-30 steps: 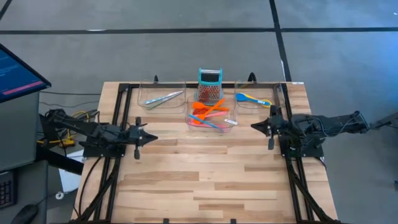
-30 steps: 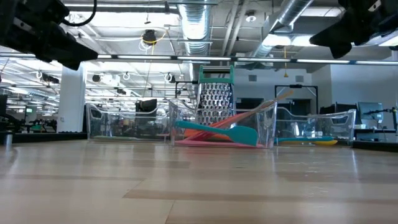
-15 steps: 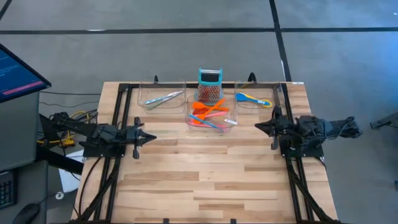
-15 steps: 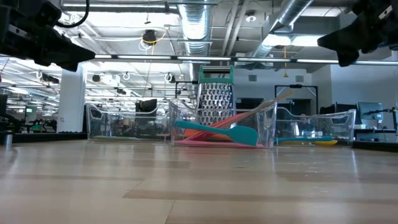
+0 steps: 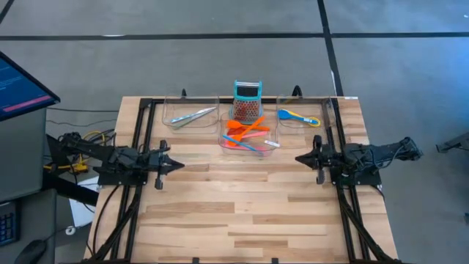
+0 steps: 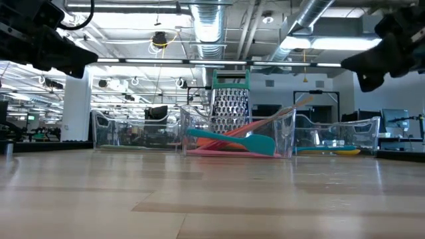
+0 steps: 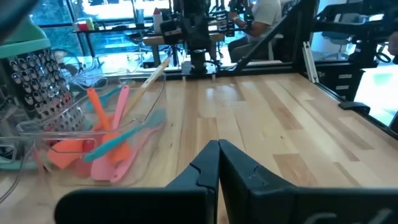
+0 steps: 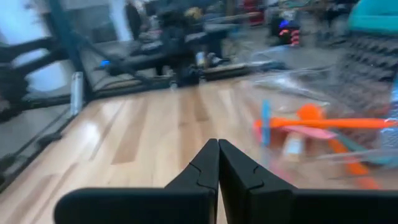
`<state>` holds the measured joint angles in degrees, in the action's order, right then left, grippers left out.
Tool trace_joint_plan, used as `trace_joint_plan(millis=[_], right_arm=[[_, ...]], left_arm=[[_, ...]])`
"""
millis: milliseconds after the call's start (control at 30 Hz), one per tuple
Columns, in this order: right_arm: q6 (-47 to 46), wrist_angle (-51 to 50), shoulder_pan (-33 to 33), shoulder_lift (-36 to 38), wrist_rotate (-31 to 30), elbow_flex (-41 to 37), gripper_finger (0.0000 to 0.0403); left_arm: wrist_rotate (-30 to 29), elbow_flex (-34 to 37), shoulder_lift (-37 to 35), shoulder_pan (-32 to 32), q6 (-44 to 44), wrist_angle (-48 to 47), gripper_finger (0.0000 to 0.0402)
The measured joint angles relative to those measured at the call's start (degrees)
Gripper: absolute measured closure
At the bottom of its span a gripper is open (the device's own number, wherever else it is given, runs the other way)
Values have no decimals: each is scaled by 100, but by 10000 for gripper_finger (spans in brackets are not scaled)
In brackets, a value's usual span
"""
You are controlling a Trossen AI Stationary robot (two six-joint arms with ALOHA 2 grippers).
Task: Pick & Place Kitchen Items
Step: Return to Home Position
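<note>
Three clear trays stand along the table's far edge. The left tray holds silvery tongs. In the middle tray lie orange, pink and blue utensils. A blue and a yellow spoon rest in the right tray. My left gripper hovers shut at the table's left side, pointing level toward the right. My right gripper hovers shut at the right side, pointing toward the left. Both stand nearer than the trays, clear of the table, and hold nothing.
A teal-topped metal grater stands upright just behind the middle tray. Black frame rails run along both sides of the wooden table. A monitor stands off the table's left. Bare wood lies between the grippers and toward the near edge.
My right gripper has sunk toward the table and drawn a little toward the near edge as its arm folded back; it has stayed shut. The trays and utensils have not moved.
</note>
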<state>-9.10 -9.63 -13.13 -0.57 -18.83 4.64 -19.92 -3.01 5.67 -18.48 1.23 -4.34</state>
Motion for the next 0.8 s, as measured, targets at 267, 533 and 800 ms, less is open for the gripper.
trace_joint_plan(millis=[267, 533, 800], right_arm=[[495, 165, -464, -73, 584, -77, 403], [786, 171, -754, -86, 695, -85, 403], [802, 169, -739, -86, 691, -85, 396]], left_arm=[[25, 2, 46, 2, -28, -2, 400], [33, 2, 134, 2, -42, -4, 400], [29, 3, 320, 2, -42, 25, 400]])
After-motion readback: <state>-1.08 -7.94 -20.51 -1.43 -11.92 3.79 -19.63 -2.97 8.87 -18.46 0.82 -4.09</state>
